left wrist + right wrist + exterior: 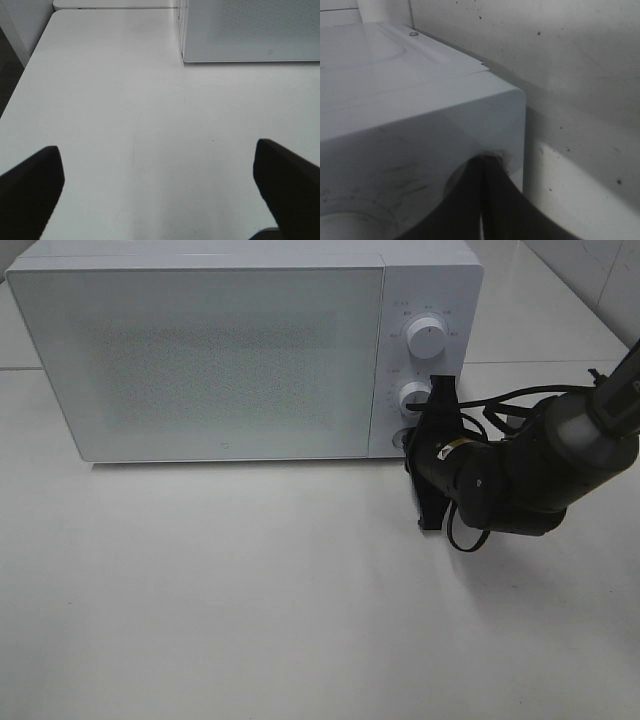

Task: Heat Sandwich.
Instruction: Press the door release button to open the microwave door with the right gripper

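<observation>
The white microwave (220, 350) stands at the back of the table with its door closed. The sandwich is out of view. My right gripper (410, 443) is shut with nothing in it, and its tips rest against the lower corner of the microwave's control panel, below the two knobs. In the right wrist view its dark fingers (487, 200) are pressed together against the microwave (420, 100). My left gripper (157, 147) is open and empty over bare table, with the microwave's front corner (250, 30) ahead of it. It does not show in the exterior high view.
Two white knobs (429, 338) (414, 396) sit on the panel above the right gripper. The right arm and its cables (540, 460) reach in from the right. The white table (250, 590) spreads out in front of the microwave, and its edge (20, 85) shows in the left wrist view.
</observation>
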Controlling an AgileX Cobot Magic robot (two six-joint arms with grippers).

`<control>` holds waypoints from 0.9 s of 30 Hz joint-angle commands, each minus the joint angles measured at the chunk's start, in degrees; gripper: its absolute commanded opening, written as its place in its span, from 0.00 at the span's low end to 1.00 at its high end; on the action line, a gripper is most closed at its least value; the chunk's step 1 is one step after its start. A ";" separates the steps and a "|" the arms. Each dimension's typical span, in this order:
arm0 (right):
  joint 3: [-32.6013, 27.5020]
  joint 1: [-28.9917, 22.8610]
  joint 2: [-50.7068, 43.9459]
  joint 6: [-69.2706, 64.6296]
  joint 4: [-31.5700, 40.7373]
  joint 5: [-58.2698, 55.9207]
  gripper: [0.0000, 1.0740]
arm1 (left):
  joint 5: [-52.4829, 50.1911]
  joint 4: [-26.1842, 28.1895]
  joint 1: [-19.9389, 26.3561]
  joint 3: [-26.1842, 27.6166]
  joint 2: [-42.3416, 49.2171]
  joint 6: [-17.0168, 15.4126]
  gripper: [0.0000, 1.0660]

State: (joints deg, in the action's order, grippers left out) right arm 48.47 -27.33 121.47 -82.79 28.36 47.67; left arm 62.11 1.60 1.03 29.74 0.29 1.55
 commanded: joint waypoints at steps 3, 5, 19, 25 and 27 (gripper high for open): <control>4.58 0.57 0.92 0.92 -0.69 13.29 0.00 | -0.86 0.17 0.11 -0.11 0.92 -0.06 0.92; 5.96 0.57 1.72 1.03 -0.92 14.44 0.00 | -0.86 0.17 0.11 -0.11 0.92 -0.06 0.92; 9.74 0.57 2.64 4.30 1.15 18.11 0.00 | -0.86 0.17 0.11 -0.11 0.92 -0.06 0.92; 9.74 0.57 2.64 4.35 1.15 16.21 0.00 | -0.86 0.17 0.11 -0.11 0.92 -0.06 0.92; 9.74 0.57 2.64 4.35 1.15 15.70 0.00 | -0.86 0.17 0.11 -0.11 0.92 -0.06 0.92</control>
State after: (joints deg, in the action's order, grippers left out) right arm 52.54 -29.16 124.73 -79.70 33.00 49.68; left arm 62.11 1.60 1.03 29.74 0.29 1.55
